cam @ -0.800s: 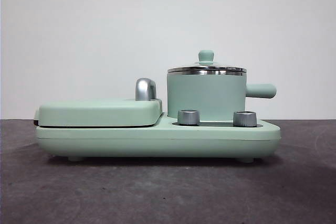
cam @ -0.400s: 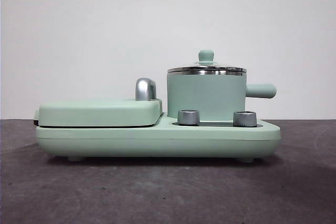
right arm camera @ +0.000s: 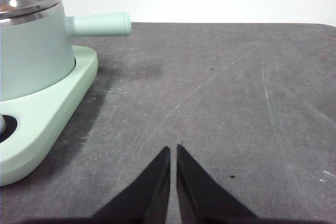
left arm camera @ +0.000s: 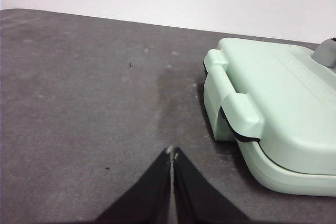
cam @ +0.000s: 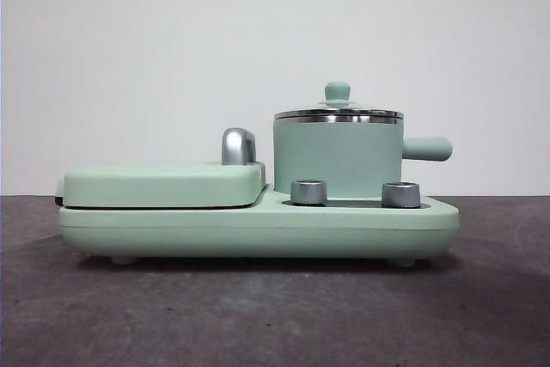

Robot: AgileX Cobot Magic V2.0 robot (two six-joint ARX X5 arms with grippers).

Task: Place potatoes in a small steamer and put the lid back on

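Left wrist view: left gripper (left arm camera: 172,153) low over the bare grey table (left arm camera: 94,103), jaws pressed together, tips all but touching, nothing between them. Just off to one side sits the hinged end of the mint-green griddle cover (left arm camera: 283,103) on its appliance base (left arm camera: 286,174).

Right wrist view: right gripper (right arm camera: 173,150) likewise narrowed to a slit, empty, over open tabletop — well apart from the small steamer (right arm camera: 34,61), whose stubby side handle (right arm camera: 100,24) points out over the table.

Front view: neither arm shows. Steamer stands upright on the right half of the base, behind two steel dials (cam: 308,192). Lid (cam: 338,113) seated flat on the steel rim, knob up. Potato not visible in any view — possibly inside the closed pot, cannot tell.
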